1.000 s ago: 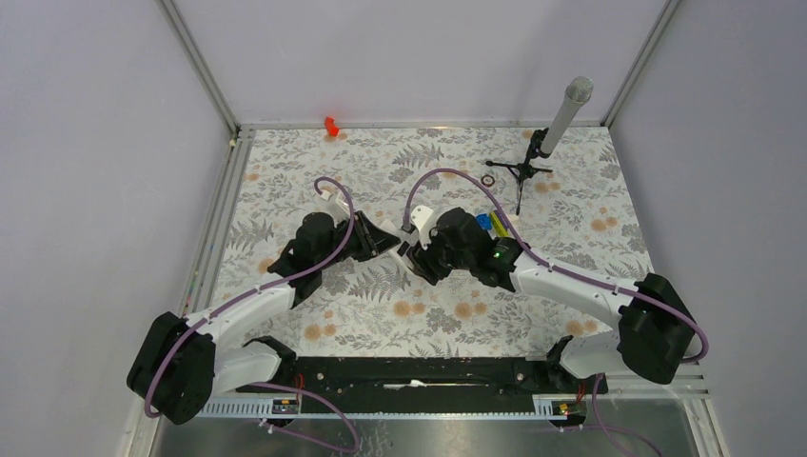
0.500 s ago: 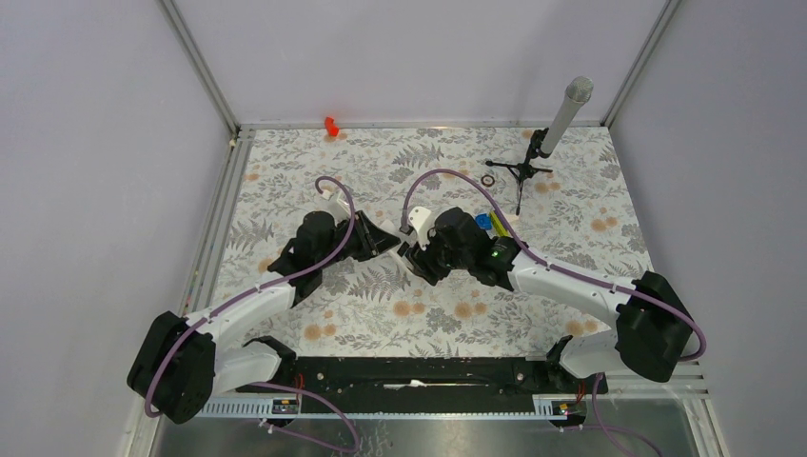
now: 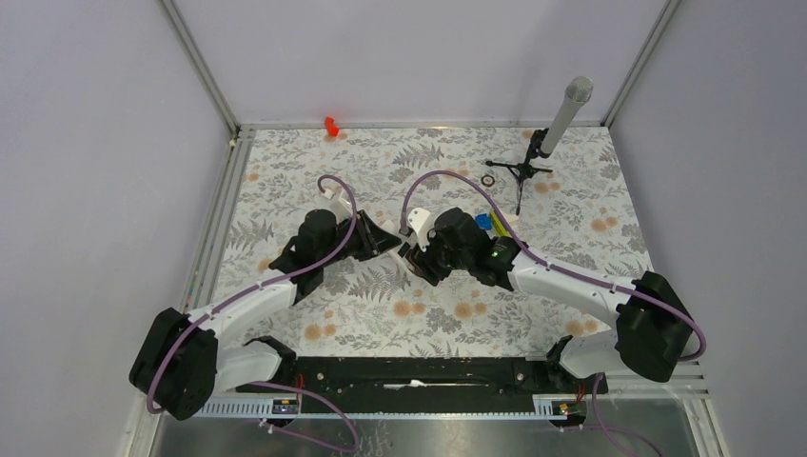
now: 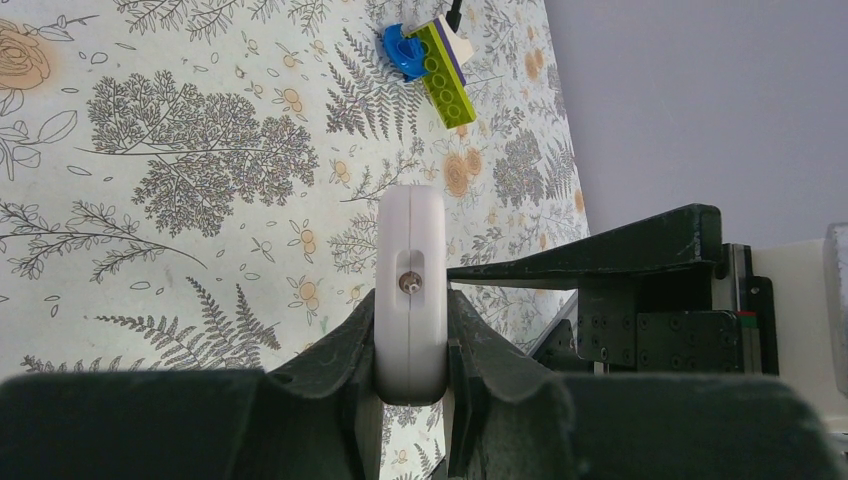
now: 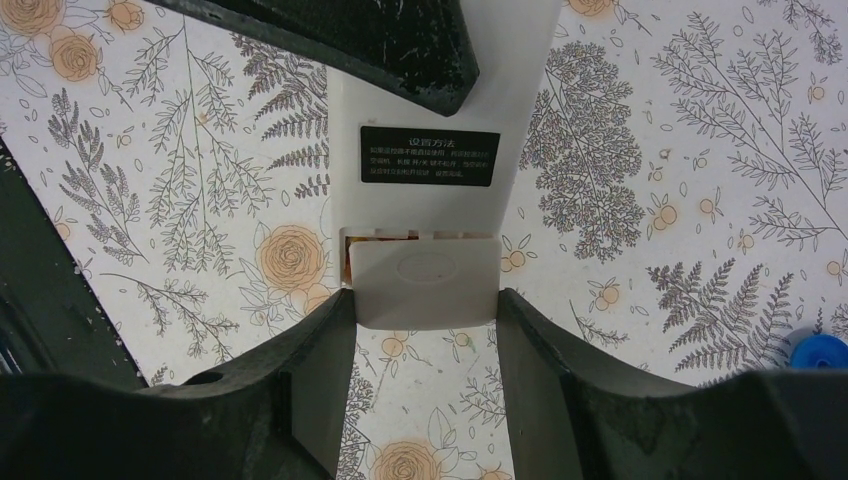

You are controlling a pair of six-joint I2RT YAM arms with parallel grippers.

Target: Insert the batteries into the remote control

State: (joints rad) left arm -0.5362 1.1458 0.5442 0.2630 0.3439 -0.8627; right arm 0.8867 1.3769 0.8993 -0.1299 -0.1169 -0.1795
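My left gripper (image 4: 410, 350) is shut on the white remote control (image 4: 410, 290), held edge-on above the table. In the right wrist view the remote's plain back (image 5: 430, 110) faces up with a black label. My right gripper (image 5: 425, 320) is shut on the small white cover piece (image 5: 425, 282), which sits against the remote's open end. A thin orange sliver of the batteries (image 5: 350, 262) shows in the gap above the cover. In the top view both grippers meet at mid table, the left (image 3: 385, 240) and the right (image 3: 411, 255).
A blue disc (image 4: 403, 50) and a yellow-green and dark block (image 4: 445, 75) lie just right of the grippers. A microphone on a small tripod (image 3: 533, 162) stands at the back right, with a small ring (image 3: 488, 179) beside it. A red piece (image 3: 331, 125) is at the back edge.
The right gripper has not moved. Both grips are unchanged.
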